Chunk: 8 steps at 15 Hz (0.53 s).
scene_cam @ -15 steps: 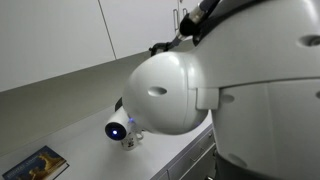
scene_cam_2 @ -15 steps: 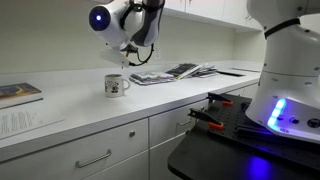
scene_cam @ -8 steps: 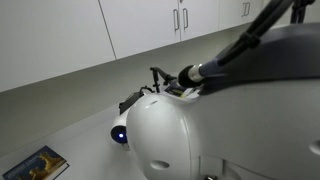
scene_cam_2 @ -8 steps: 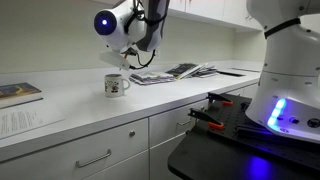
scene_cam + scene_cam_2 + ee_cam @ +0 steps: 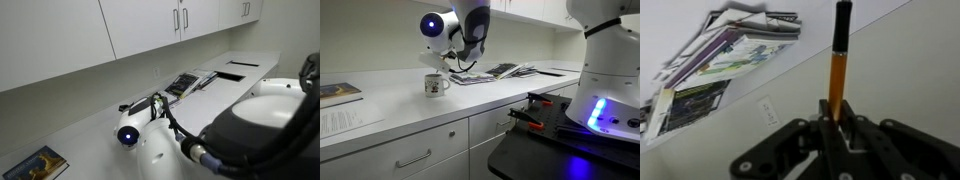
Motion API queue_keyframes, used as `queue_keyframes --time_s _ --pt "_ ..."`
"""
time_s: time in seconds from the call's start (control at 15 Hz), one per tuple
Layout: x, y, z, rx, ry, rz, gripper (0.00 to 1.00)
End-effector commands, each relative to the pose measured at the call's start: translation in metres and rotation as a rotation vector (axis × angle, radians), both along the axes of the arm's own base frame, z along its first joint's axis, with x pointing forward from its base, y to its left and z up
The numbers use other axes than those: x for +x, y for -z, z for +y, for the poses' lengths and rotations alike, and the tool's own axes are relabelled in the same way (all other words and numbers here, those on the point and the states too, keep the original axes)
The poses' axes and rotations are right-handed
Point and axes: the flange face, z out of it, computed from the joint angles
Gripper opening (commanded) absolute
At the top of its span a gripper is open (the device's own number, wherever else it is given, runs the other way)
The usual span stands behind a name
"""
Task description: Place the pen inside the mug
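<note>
The gripper (image 5: 450, 62) has drifted sideways above the mug (image 5: 436, 85), toward the magazines (image 5: 492, 71). Its jaws pinch the pen (image 5: 838, 55); the mug's dark print is too small to read.

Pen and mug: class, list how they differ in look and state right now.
The pen is a thin orange stick with a dark end; the mug is squat, white, dark-printed. The pen is clamped in the tool, off the counter; the mug stands free on it.

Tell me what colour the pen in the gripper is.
Orange barrel with a black end; the wrist view shows the pen best, held in the gripper.
</note>
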Motion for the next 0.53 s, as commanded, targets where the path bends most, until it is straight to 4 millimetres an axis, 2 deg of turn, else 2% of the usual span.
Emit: queue_keyframes --time_s 0.0,0.47 --pt "-0.008 -0.005 -0.002 -0.029 -0.04 -0.025 0.04" --pt "-0.018 0.011 0.0 0.069 -0.055 0.027 0.04"
